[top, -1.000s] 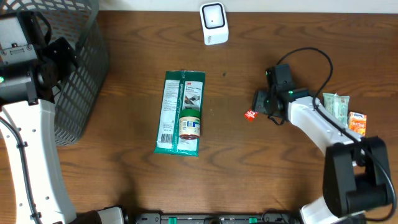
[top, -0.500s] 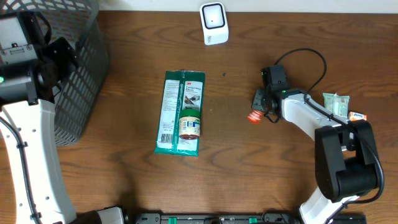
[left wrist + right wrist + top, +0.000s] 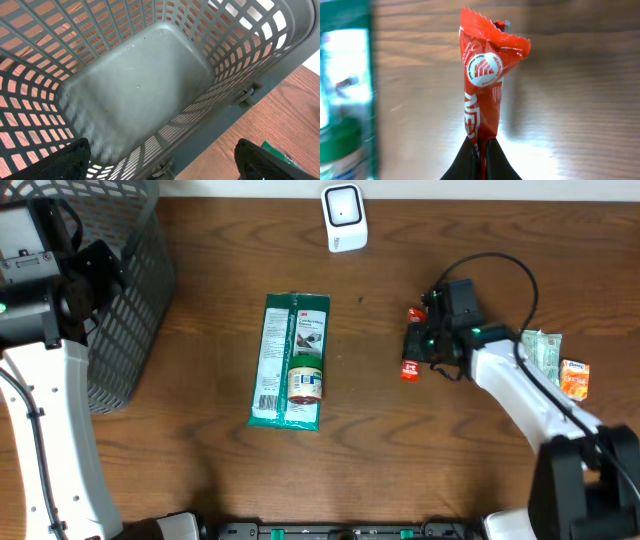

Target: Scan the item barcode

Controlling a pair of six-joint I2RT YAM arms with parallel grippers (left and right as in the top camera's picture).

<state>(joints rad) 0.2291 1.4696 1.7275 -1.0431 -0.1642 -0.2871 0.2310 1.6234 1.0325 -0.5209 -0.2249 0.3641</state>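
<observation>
The right hand (image 3: pixel 480 152) is pinching a red packet (image 3: pixel 487 80) over the table (image 3: pixel 200 470), right of centre in the overhead view. The left hand (image 3: pixel 162 162) is gaping wide above the grey basket (image 3: pixel 135 85), upper left.

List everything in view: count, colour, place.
table: 1, brown wood, under everything
basket: 1, grey mesh, far left
scanner: 1, white, top centre
flat package: 1, green, table middle
small bottle: 1, green cap and white label, lying on the flat package
red sachet: 1, red, right of centre, pinched near its middle
green packet: 1, green, right edge
orange packet: 1, orange, beside the green packet
left end effector: 1, black, open, over the basket
right end effector: 1, black, shut on the red sachet
</observation>
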